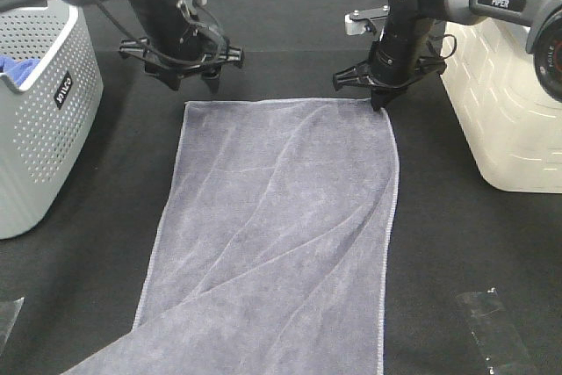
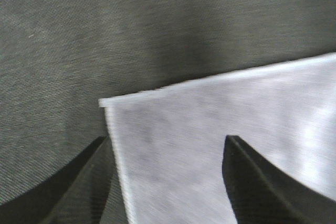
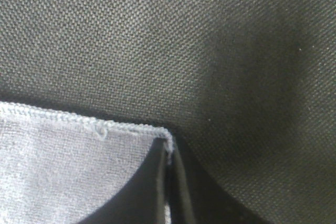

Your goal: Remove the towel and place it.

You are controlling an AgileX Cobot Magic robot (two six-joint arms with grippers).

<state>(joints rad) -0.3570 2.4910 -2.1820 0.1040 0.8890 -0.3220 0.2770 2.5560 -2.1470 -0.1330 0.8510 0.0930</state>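
Observation:
The slate grey-blue towel lies flat on the black table, running from the far middle to the front edge. My left gripper hovers just above the towel's far left corner. In the left wrist view it is open, with its fingers either side of that corner. My right gripper is down at the far right corner. In the right wrist view it is shut on the towel's hemmed edge.
A grey perforated basket stands at the left with a bright blue cloth inside. A white bin stands at the right. Clear tape strips lie at the front right and front left.

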